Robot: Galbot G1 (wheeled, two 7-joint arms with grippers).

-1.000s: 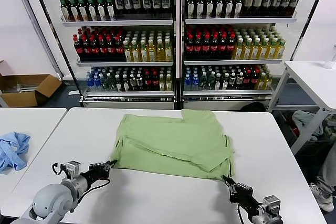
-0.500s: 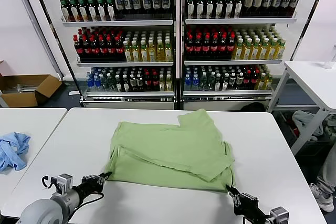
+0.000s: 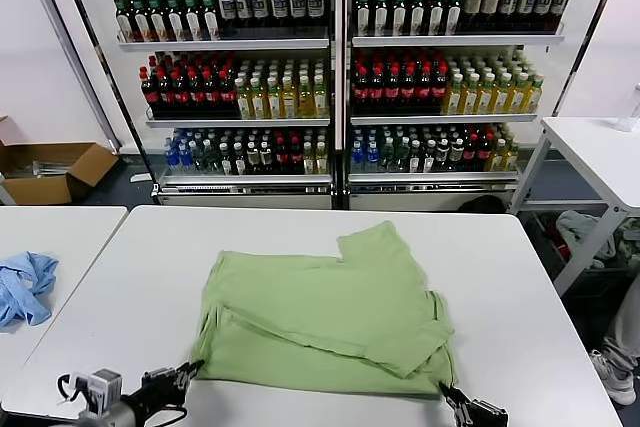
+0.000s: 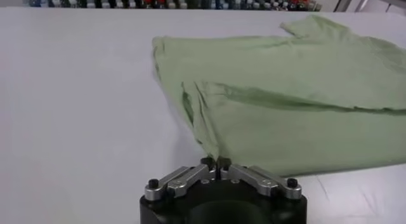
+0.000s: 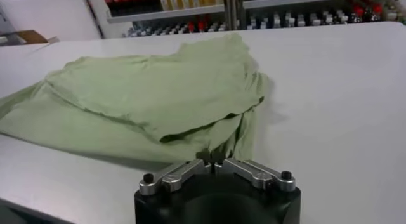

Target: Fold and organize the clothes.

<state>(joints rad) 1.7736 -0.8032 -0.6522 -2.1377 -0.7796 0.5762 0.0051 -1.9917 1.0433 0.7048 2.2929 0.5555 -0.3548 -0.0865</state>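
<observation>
Two grippers sit at the near corners of the light green polo shirt point(image 3: 325, 322), which lies folded over itself in the middle of the white table point(image 3: 520, 277), its near hem close to the table's front edge. The left gripper point(image 3: 182, 375) is at the shirt's near left corner, and in its wrist view the fingertips look nearly together, with the hem corner running right up to them; whether a pinch of fabric is caught between them I can't tell. The right gripper point(image 3: 452, 396) is at the shirt's near right corner, its jaws likewise almost closed, and again I can't tell if cloth is gripped or merely touching. The risk I'd judge from here is at those two corners: if one side lets go cleanly and the other drags a bit of hem along, the shirt would skew and the upper fold would slide off square. The layers already lie uneven, with one sleeve poking out on the far side of the shirt. Any pull toward the front edge could also tip the hem over it. A light blue cloth point(image 3: 24, 285) lies well away to the shirt's left, on a separate table.
</observation>
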